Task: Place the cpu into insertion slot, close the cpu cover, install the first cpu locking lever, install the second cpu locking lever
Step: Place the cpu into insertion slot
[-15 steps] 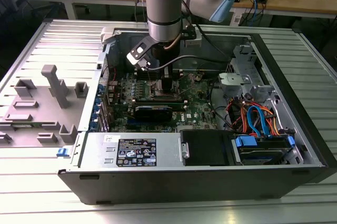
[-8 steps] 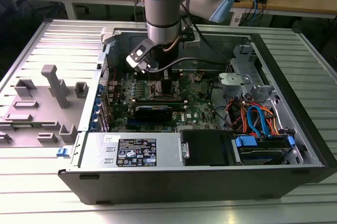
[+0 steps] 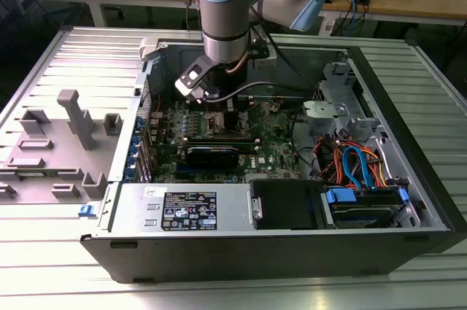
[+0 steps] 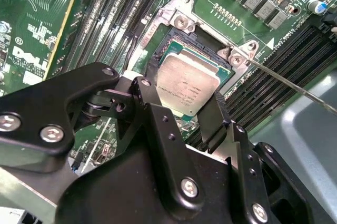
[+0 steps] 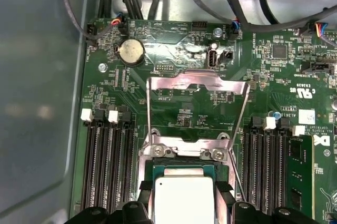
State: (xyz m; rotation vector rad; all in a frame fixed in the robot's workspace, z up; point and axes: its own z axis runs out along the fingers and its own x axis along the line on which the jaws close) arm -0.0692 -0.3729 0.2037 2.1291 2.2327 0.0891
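Observation:
The cpu (image 4: 189, 83), a small silver-topped square chip, is held just above the insertion slot (image 4: 181, 21) on the green motherboard. My gripper (image 4: 184, 100) is low over it, and its black fingers (image 4: 215, 113) press against two opposite edges of the chip. In the first wrist view the cpu (image 5: 184, 197) sits between the same fingers (image 5: 145, 195). The slot's metal rim (image 5: 184, 150) shows just beyond it. The cpu cover (image 5: 197, 84) stands swung open behind the slot. Two thin locking levers (image 5: 149, 113) stick out, unlatched, one at each side. In the exterior view the gripper (image 3: 219, 106) reaches down into the computer case.
Black memory slots (image 5: 108, 166) flank the socket on both sides. A long black card (image 3: 211, 153) lies in front of it, then the power supply (image 3: 186, 208). Coloured cables (image 3: 357, 160) and drive bays fill the exterior view's right. A grey fixture (image 3: 73, 117) stands outside the case.

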